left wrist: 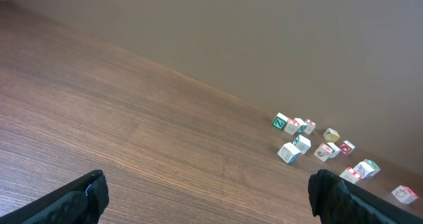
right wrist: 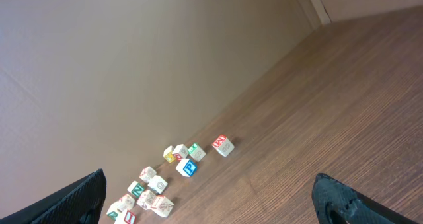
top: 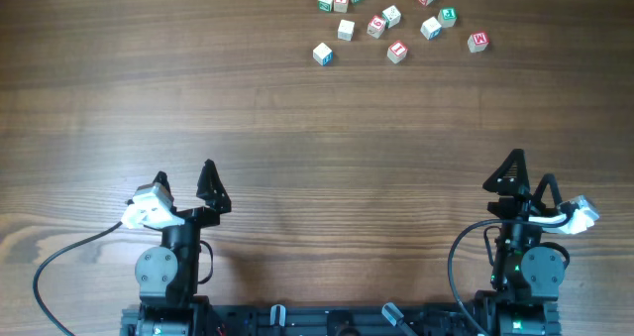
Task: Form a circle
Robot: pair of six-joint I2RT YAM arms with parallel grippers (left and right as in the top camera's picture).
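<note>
Left gripper [top: 185, 175] and right gripper [top: 530, 170] are parked at the bottom of the overhead frame, one on each side. Jaws on both are spread wide with nothing between them. Moving outward there's bare wooden table [top: 297, 128], then the letter cubes [top: 391, 16] in a loose scatter at the top of the frame, right of centre and well apart from both tools. No circle yet. A few cubes touch at the scatter's upper left and two pairs at its middle and right, the rest sit apart, and the topmost ones run off the frame edge. Outliers are the lower-left cube [top: 323, 54] and the far-right cube [top: 478, 42]. My read is that we're at the opening reach and nothing is placed. The next move needs a long stretch forward. I'd send the right arm since it sits closer to the scatter, take an outlier first, and lay the ring lower toward mid-frame where there's room. For legible writing, the right wrist view shows a blue "P" cube [right wrist: 188, 168] and what looks like a red "M" [right wrist: 223, 145]. Other letters are too small to read, and no brand marks are visible.
</note>
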